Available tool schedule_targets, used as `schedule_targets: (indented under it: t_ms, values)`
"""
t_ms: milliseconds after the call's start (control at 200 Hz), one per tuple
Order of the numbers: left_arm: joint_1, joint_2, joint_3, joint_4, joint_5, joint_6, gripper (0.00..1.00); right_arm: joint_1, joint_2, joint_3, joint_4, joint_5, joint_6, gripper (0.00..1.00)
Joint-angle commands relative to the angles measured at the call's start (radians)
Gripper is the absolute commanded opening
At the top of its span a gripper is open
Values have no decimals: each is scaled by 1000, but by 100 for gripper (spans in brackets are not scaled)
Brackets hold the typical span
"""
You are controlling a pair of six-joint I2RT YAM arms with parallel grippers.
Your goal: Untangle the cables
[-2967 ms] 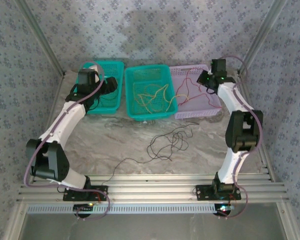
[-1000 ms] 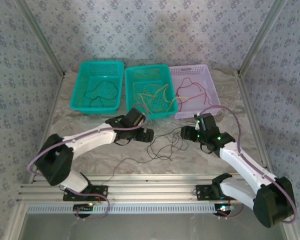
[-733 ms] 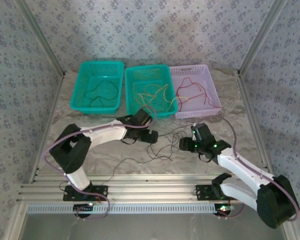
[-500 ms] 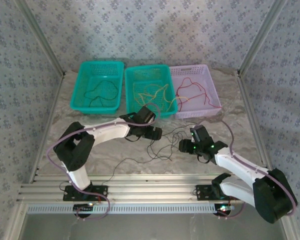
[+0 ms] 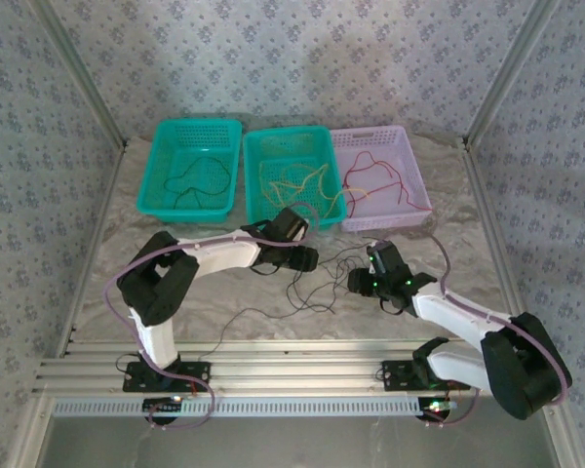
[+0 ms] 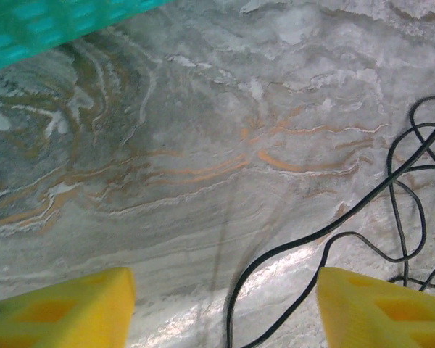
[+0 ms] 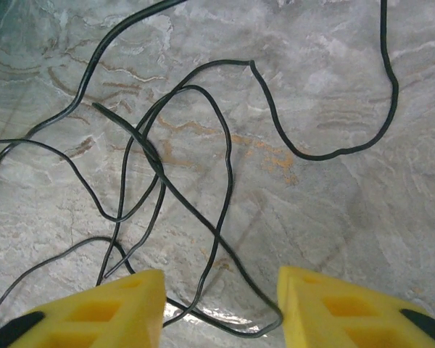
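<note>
A: Where does the loose black cable [image 5: 322, 288] lie?

B: On the marble counter [image 5: 458, 205], in the lower middle of the overhead view. It is a scribble of loops, with one thin strand trailing off toward the lower left.

A: And the arms?

B: Both reach low over it. The left pincer [image 5: 310, 259] sits at the tangle's upper left edge and the right pincer [image 5: 355, 282] at its right edge, so they face each other across the loops.

A: Is the left one pinching anything?

B: No. In its wrist view the yellow fingers [image 6: 58, 312] stand wide apart, and two strands run up from the bottom edge between them, one passing right by the right-hand finger's tip.

A: The right one?

B: It is spread too, though with a narrower gap. In its wrist view a bend of the cable lies on the counter between the fingers [image 7: 333, 308], just beside the right-hand one — I cannot tell whether it touches.

A: The other cables?

B: Three baskets stand in a row across the upper middle. The left teal basket [image 5: 190, 125] holds another black cable [image 5: 200, 180], the middle teal basket [image 5: 288, 132] holds a yellow cable [image 5: 297, 185], and the lilac basket [image 5: 375, 132] holds a red cable [image 5: 375, 180].
</note>
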Motion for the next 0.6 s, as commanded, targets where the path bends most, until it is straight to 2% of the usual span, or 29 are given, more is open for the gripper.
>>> schedule_targets:
  t_ms: [0,155,325,395,595]
  values:
    - [-11,44,6,-8,50,-1,59,1,9,-19,22,24,5,44]
    - [-14,28,-11,-9,85,15,59,-5,7,-15,22,28,3,43]
    - [-41,14,-25,-80,100,64,55,-16,-2,-13,19,27,0,39]
    - [-53,14,-37,-94,92,68,49,-18,-2,-13,22,28,0,34]
    - [-57,15,-58,-109,40,78,42,-20,4,-12,29,26,1,27]
